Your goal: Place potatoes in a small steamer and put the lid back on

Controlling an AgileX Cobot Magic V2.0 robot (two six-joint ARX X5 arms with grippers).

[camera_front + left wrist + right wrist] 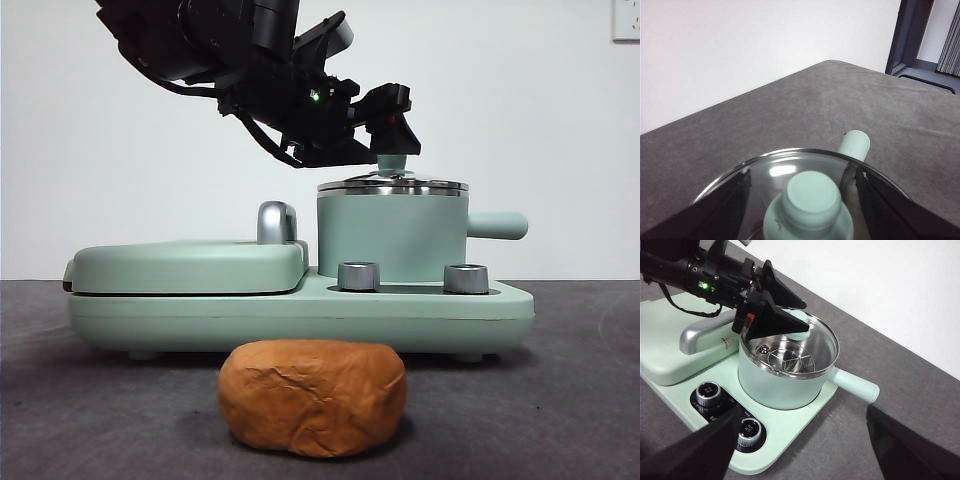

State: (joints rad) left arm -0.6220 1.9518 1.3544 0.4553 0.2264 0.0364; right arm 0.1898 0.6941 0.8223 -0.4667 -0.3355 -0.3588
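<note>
The table [580,400] is covered with a dark grey mat, and the largest thing on it is a mint-green cooking base [300,315] with a flat closed grill cover [185,265] on one side and two steel control knobs [358,276] in front. On the other side of this base stands the small steamer [390,240], its stubby side handle [497,225] pointing away from the grill. The potato [313,395] lies on the table near its front edge, just in front of the base and well apart from the steamer.

The lid [393,185] sits on the steamer's steel rim, or only just above it; I cannot tell which. The left pincer [392,135] is at the lid's green knob [811,197], with one jaw on each side of it. The jaws are still partly open around the knob and do not grip it yet. The right pincer [800,440] waits above the table with its jaws wide apart and holds nothing.

In my judgement the task is only at its beginning. The lid must be taken away, the potato must go into the steamer, where a steel steaming rack [787,357] is visible through the glass, and then the lid must return.
</note>
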